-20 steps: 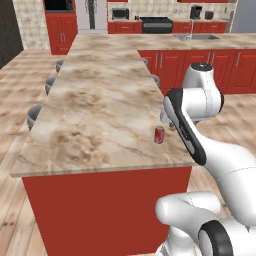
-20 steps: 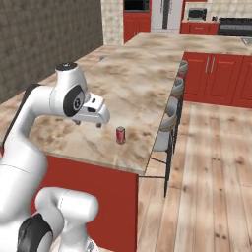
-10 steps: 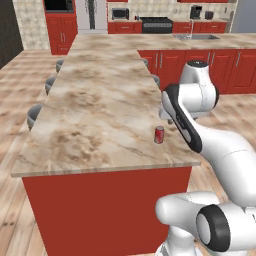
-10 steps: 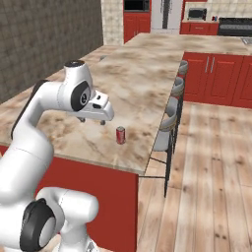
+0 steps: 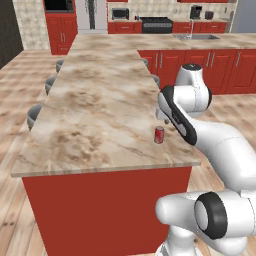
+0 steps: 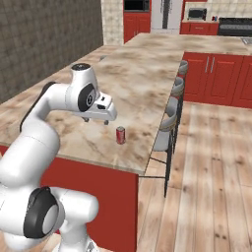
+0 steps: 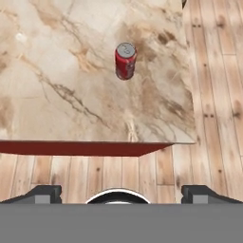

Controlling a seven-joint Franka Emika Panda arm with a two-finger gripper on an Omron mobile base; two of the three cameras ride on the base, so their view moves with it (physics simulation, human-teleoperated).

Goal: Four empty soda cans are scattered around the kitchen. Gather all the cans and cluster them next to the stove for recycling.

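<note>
A red can (image 5: pixel 159 134) stands upright near the front corner of the marble table (image 5: pixel 100 115), lower middle of the left base view. The gripper (image 6: pixel 96 119) hovers just beside it, jaws wide open and empty. Looks like the reach-in stage: next it needs to drop down around the can, then haul it to the stove (image 5: pixel 156 20) way up top.

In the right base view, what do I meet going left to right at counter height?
Gripper, open → red soda can standing on the counter → bar stools at the counter's right edge → red cabinets.

kitchen | red cabinets (image 5: pixel 172 61) | marble island (image 5: pixel 100 110) | stove (image 5: pixel 157 22)
</note>
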